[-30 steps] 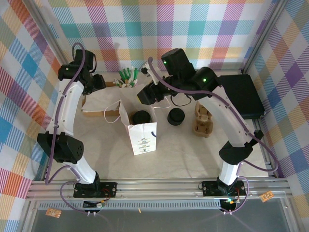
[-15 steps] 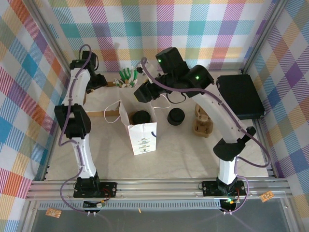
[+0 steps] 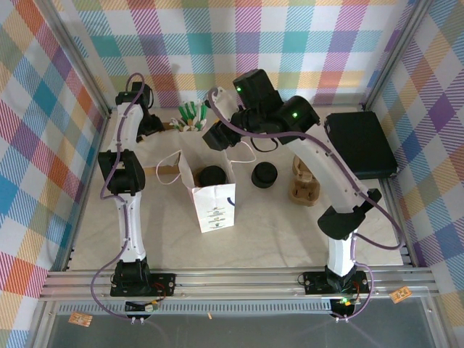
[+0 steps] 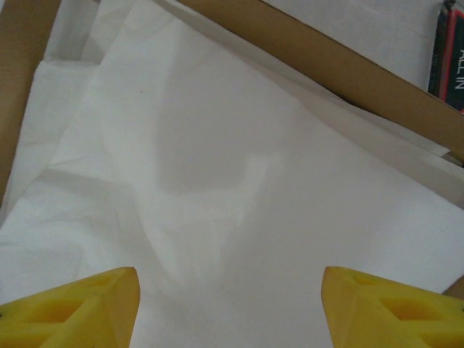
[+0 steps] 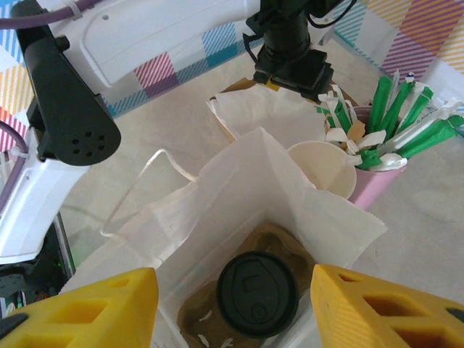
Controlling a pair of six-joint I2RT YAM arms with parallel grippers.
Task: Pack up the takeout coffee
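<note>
Step in hand: the packing is being judged as nearly done. The takeout coffee (image 5: 257, 293) is being shown standing upright inside the white paper bag (image 5: 239, 181), its black lid facing up, low and centre in the right wrist view.
Coffee's place: in the overhead view the lid is being seen through the bag's open mouth, just left of centre of the frame.
Right gripper (image 5: 232, 283): it is being held above the bag's mouth with the jaws wide apart. Nothing is being gripped, and the cup is sitting below, between the two yellow fingers (image 5: 87, 308).
Left gripper (image 4: 228, 290): it is being held over the flat white bags (image 4: 217, 181) in the cardboard tray (image 4: 326, 61), jaws wide and nothing between them.
Next move, as judged: the right arm is being called on to lift straight up, clear of the bag's walls and handles, so that the bag is not being tipped or dragged.
Counts, coffee: one lidded cup is being counted.
Counts, bags: one standing bag is being counted. The flat ones are lying stacked, and their number cannot be told.
Counts, lids: one squat stack of black lids (image 3: 264, 175) is being counted, right of the bag.
Counts, other: one empty paper cup (image 5: 322, 170), one pink cup (image 5: 377, 181) of green-wrapped straws (image 5: 406, 130), two cardboard carriers (image 3: 304, 183) and one black box (image 3: 361, 143) are being counted.
</note>
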